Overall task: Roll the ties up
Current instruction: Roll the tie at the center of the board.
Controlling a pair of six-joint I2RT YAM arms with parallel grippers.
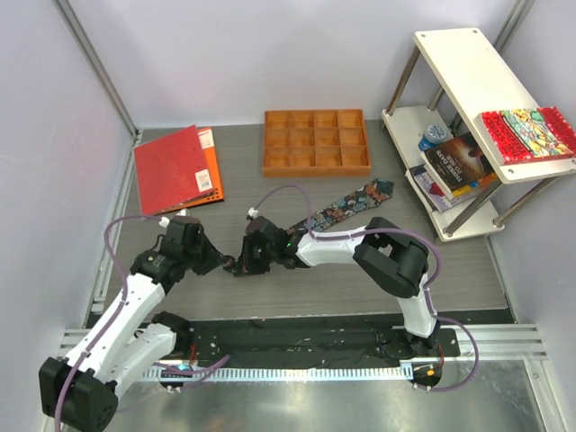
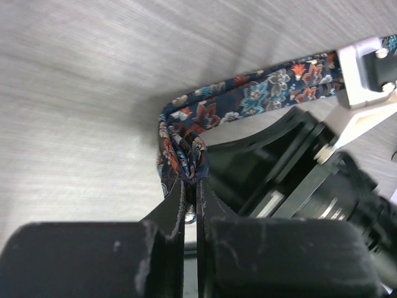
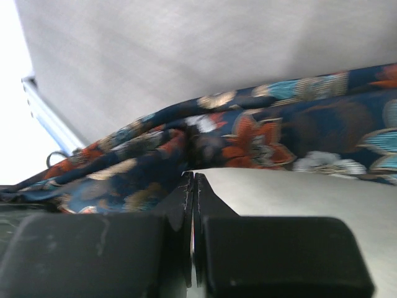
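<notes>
The tie point(image 1: 355, 202) is laid slantwise on the table point(image 1: 360, 279), its broad end pointed up-right toward the wooden tray point(image 1: 315, 141) but apart from it, its narrow end drawn down-left to mid-table where both grippers meet. Only that narrow end is gathered: in the left wrist view a small, loose, crumpled curl is seen, more of a bunch than a neat coil. The rest of the length is stretched out flat and unrolled, part of it hidden under the right arm in the top view. The task is judged to be at an early stage, with the first turn barely started and nearly the whole tie left to be wound. The left gripper point(image 2: 191, 195) is seen with its jaws together, clamped on the bunched end, the fabric entering right at the tips. The right gripper point(image 3: 193, 186) is also seen with its jaws together, the folds touching its tips from above. Whether a fold is actually caught between them cannot be told. The two grippers are set just beside each other, tips facing. Well apart, a red book point(image 1: 175, 168) is noted at far left and a shelf point(image 1: 468, 72) with books at far right, neither touched.
</notes>
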